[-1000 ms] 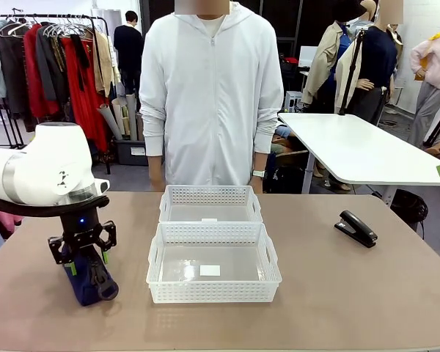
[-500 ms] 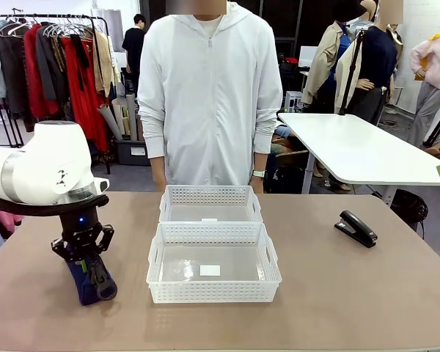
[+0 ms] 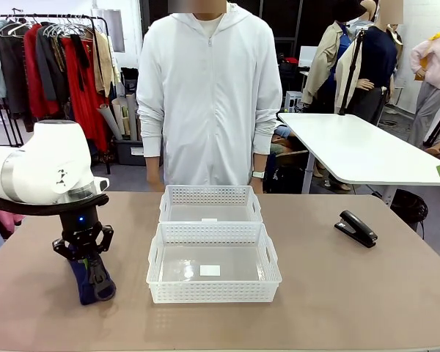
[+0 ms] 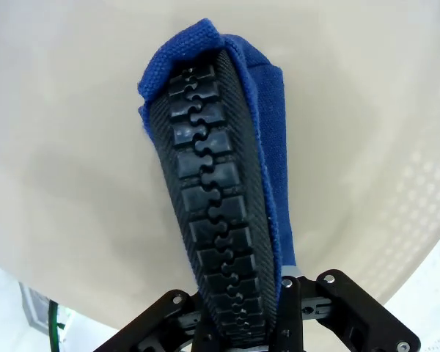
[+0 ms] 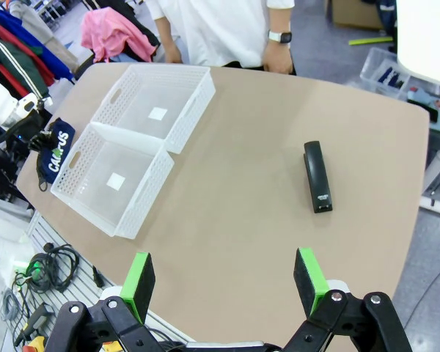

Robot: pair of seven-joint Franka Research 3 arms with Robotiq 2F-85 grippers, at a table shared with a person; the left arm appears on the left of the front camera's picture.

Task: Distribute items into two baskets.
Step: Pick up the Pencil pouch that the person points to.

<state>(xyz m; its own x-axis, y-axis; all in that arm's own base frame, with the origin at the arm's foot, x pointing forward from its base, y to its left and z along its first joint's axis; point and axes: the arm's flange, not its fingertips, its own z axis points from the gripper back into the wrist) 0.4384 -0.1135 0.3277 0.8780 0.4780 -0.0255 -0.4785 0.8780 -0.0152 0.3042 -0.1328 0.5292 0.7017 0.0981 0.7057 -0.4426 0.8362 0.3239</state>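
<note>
At the table [image 3: 352, 293]: pouch [image 3: 97, 286] in left hand [image 3: 86, 265]'s grip

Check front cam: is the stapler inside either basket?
No, the stapler lies on the table, off to the right of the near basket and the far basket.

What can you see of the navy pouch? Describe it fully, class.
The navy pouch is blue woven fabric with a chunky black zipper along its top edge and white CAMPUS lettering on one side. It stands on edge, zipper up, left of the nearer basket, apart from it. The left gripper is shut on it from above.
</note>
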